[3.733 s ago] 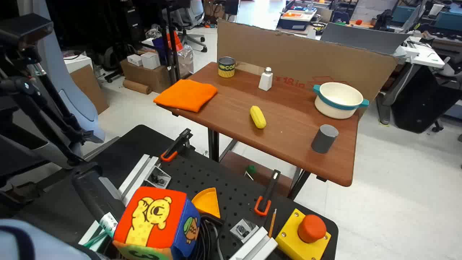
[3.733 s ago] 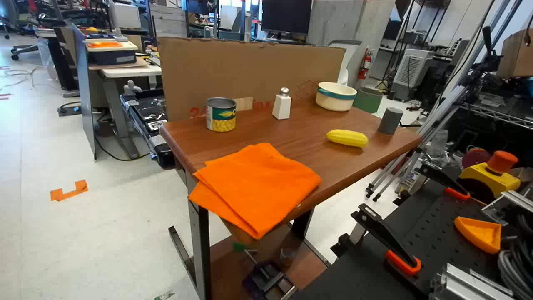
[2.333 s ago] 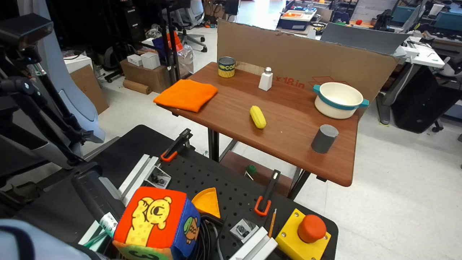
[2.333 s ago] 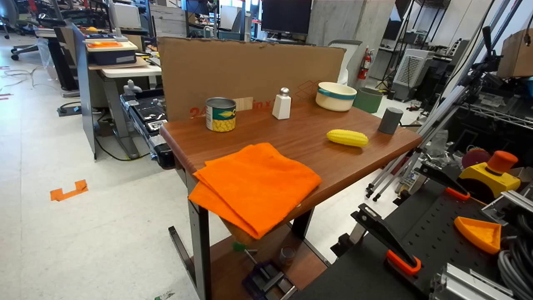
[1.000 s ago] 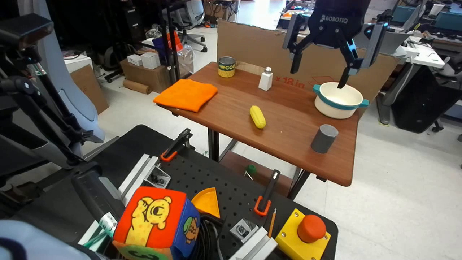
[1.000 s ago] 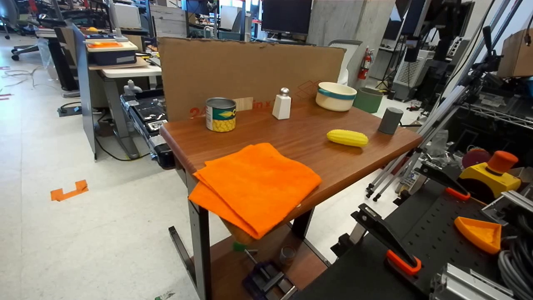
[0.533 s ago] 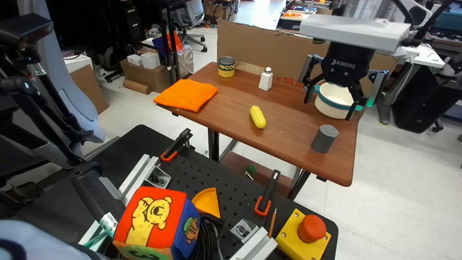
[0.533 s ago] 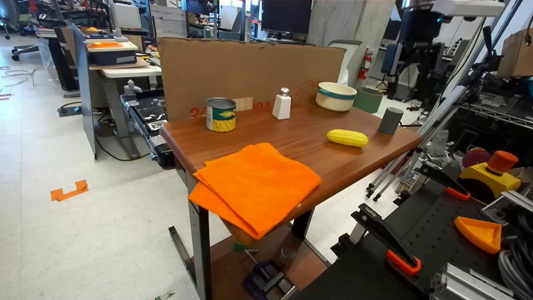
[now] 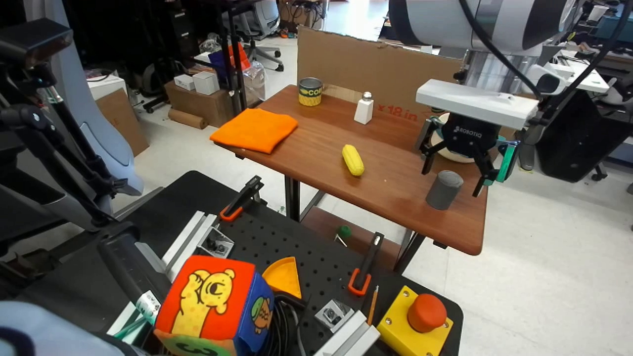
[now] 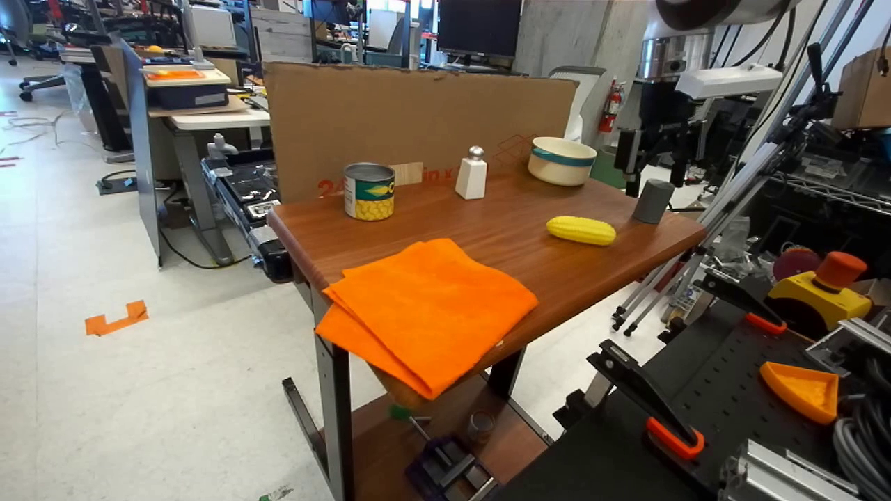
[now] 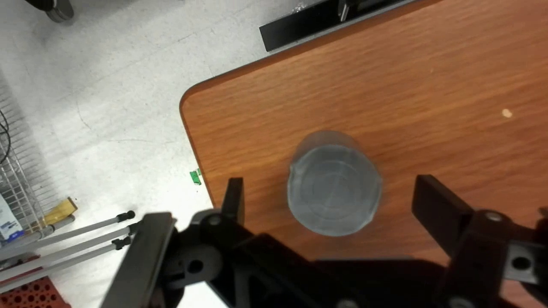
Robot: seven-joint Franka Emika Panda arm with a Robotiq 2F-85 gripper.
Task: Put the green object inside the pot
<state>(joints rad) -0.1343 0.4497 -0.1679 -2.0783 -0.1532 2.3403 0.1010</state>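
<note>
Claw (image 11: 332, 191) hung near the cup (image 9: 444, 192), jaws wide apart; the cup stood by a corner of the table (image 9: 390, 158), outside the pot (image 10: 561, 171). Lining up the grasp seemed in hand; next likely called for lowering astride it, then closing.

Robotiq gripper (image 9: 452, 179), right: "ROBOTIQ" in white on its body. Corn can (image 9: 310, 93), left: "CO" legible, rest of word unclear. Cardboard sheet (image 9: 366, 54), far side: red print (image 9: 397, 112) w/ "x 18 in"; in an exterior view, red numerals (image 10: 330, 186) "24" & box-outline symbol (image 10: 516, 148).
</note>
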